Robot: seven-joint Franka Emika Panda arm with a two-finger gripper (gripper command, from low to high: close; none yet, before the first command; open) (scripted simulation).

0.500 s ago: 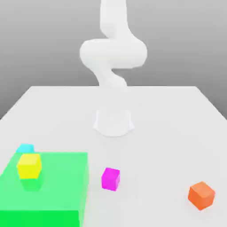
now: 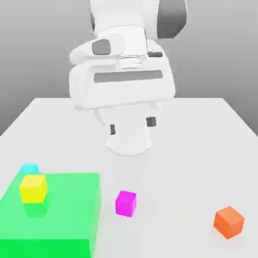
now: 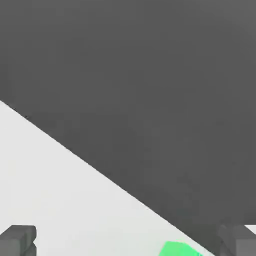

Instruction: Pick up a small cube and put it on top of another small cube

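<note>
From my station I see the magenta cube [image 2: 126,203] straight ahead, the orange cube [image 2: 229,222] ahead to my left, the green block [image 2: 55,206] ahead to my right.

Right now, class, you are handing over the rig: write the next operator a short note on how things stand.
Gripper: open, empty, raised above the table.
Magenta cube: on the table, beside the green block.
Orange cube: on the table, toward the exterior view's right.
Yellow cube: at the green block.
Done: no small cube picked up.
Left: grasp one, stack it on another, release.
</note>
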